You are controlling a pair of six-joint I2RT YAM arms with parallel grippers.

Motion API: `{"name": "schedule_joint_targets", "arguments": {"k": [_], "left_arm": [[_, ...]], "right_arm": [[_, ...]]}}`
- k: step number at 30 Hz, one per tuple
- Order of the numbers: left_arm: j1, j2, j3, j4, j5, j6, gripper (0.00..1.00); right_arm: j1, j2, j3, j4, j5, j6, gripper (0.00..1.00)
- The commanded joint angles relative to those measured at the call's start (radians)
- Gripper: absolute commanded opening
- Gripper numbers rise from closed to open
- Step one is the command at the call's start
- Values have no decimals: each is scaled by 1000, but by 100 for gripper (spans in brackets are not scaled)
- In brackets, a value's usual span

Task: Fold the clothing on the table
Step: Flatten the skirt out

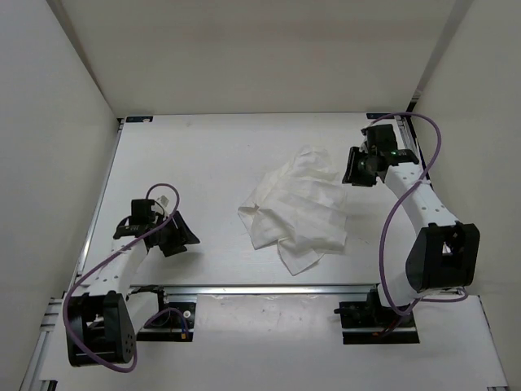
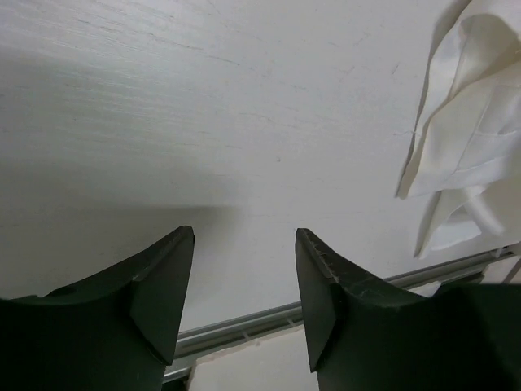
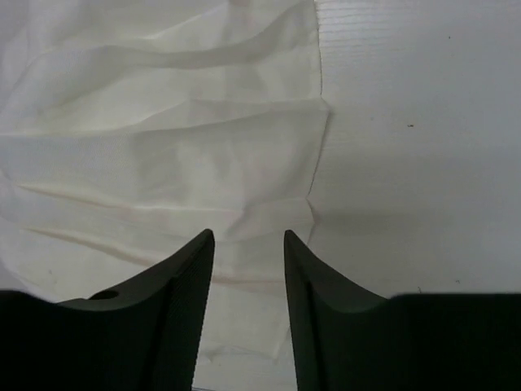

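White crumpled skirt (image 1: 295, 210) lies centred on the table (image 1: 203, 155). Over its far right edge hovers the right hand (image 1: 355, 169), half-open and empty, much nearer than the wide-open, empty left hand (image 1: 177, 233)

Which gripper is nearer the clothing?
The right gripper: it hangs open right at the clothing's edge. The left gripper, also open, hangs over bare table, with the clothing well off to its side.

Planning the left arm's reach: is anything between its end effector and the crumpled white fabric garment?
Nothing visible: only bare matte white table separates the left end effector from the thin white fabric garment.
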Motion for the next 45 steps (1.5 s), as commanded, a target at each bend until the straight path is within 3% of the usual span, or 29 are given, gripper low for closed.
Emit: {"name": "schedule_joint_targets", "arguments": {"k": [1, 4, 7, 10, 14, 15, 17, 19, 29, 35, 40, 41, 43, 44, 45], "left_arm": [[-33, 3, 31, 27, 31, 22, 64], [-160, 61, 112, 55, -14, 25, 65], [-364, 252, 278, 98, -90, 25, 66], [-427, 406, 438, 87, -122, 34, 65], [-443, 501, 535, 154, -156, 10, 56], [-431, 509, 530, 194, -161, -2, 54], [-438, 543, 558, 234, -185, -12, 53], [-475, 583, 594, 257, -237, 29, 59], [-628, 756, 716, 221, -434, 266, 65], [-610, 811, 725, 254, -327, 220, 67], [-657, 874, 749, 254, -368, 249, 68], [-668, 879, 743, 257, -382, 254, 64], [-667, 893, 734, 262, -386, 257, 39], [-671, 899, 731, 265, -390, 254, 16], [-674, 896, 742, 253, -402, 246, 1]], "right_arm": [[-82, -47, 1, 43, -209, -23, 48], [-105, -52, -2, 72, -296, -20, 53], [-68, -15, 31, 40, -310, -55, 55], [-27, 29, 62, 9, -336, -83, 56], [45, 75, 93, -2, -353, -82, 56], [74, 87, 93, -5, -373, -76, 65], [105, 104, 91, -6, -379, -63, 71], [137, 109, 87, -12, -395, -59, 70], [64, 65, 48, -19, -467, -39, 70], [19, 49, 11, 0, -497, -23, 70], [12, 32, -13, 10, -519, -10, 72], [9, 28, -12, 11, -521, -10, 74], [9, 22, -19, 11, -517, -6, 73], [1, 17, -18, 14, -519, -3, 73], [-4, 17, -19, 20, -522, -3, 73]]}}
